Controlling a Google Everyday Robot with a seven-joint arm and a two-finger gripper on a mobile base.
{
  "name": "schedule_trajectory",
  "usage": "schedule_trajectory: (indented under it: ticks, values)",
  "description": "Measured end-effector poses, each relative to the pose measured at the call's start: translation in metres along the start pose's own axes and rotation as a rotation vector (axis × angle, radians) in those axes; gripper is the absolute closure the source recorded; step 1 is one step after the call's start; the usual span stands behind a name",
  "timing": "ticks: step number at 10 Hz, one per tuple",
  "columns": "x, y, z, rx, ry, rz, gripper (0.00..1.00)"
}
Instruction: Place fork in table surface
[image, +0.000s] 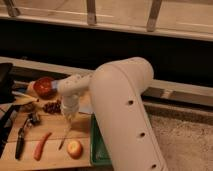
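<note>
Lifting the fork off the table

The gripper (69, 116) hovers at the handle end of the fork (63, 136); whether it clamps the handle cannot be told. The tines point at the table surface (54, 158) between carrot (41, 146) and apple (75, 148), so a gentle, low release there should suit.

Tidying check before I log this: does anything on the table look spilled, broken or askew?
Nothing looks spilled or broken. Only the fork slants below the gripper; whether it rests on the table surface is unclear.
</note>
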Motion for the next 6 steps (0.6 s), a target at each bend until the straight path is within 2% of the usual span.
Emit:
schedule_trajectory:
  ticks: [2, 6]
  values:
    - [-0.006, 0.003, -0.027, -0.007, -0.053, -0.008, 1.00]
    - [-0.020, 0.004, -0.084, -0.050, -0.159, -0.006, 1.00]
